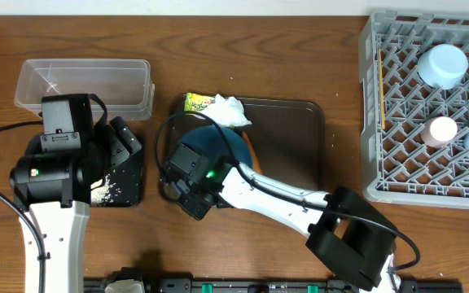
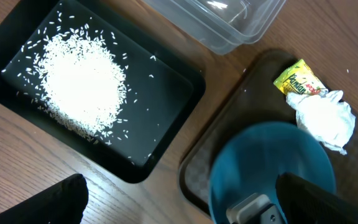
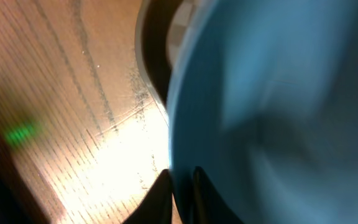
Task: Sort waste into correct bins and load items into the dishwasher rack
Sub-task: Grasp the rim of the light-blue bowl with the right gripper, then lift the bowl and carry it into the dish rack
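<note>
My right gripper [image 1: 195, 169] [image 3: 180, 177] is shut on the rim of the dark blue plate [image 1: 222, 145] [image 2: 266, 165] and holds it tilted over the left end of the brown serving tray [image 1: 287, 138]. My left gripper [image 1: 124, 146] [image 2: 185, 205] is open and empty above the black tray [image 1: 129, 194] [image 2: 173, 87], which holds white rice [image 1: 103, 189] [image 2: 79, 81]. The clear tub [image 1: 84, 81] [image 2: 229, 28] stands behind it. The yellow-green wrapper [image 1: 197, 102] [image 2: 298, 79] and the tissue [image 1: 228, 112] [image 2: 325, 118] lie on the serving tray's far edge. An orange sliver [image 1: 253, 151] shows at the plate's right edge.
The grey dishwasher rack [image 1: 397, 122] stands at the right with white cups [image 1: 444, 65] in it and chopsticks [image 1: 379, 77] along its left side. Bare wood table lies between the serving tray and the rack. The right arm stretches across the front of the table.
</note>
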Controlling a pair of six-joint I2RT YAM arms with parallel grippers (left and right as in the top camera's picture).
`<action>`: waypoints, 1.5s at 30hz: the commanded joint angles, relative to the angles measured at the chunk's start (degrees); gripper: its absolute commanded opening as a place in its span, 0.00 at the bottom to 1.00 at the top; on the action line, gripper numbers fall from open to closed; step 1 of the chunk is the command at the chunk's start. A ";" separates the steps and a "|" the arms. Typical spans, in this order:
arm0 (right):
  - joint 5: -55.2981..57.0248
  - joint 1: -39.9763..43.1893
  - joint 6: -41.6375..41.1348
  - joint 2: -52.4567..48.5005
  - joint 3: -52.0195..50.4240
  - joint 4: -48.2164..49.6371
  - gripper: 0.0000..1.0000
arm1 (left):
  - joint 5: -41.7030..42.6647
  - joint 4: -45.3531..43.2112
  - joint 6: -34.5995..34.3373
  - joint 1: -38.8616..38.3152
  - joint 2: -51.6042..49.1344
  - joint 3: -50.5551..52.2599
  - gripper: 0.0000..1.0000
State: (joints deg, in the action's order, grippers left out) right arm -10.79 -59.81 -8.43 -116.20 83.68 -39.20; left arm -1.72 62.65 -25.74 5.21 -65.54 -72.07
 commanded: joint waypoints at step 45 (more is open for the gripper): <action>-48.00 73.96 -4.87 20.94 9.35 7.28 0.01 | -0.46 0.11 -0.50 0.28 -0.04 -0.92 0.99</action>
State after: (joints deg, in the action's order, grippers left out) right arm -52.58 10.00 -12.27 -96.68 91.92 -32.10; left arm -1.72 62.67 -25.74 5.21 -65.54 -72.07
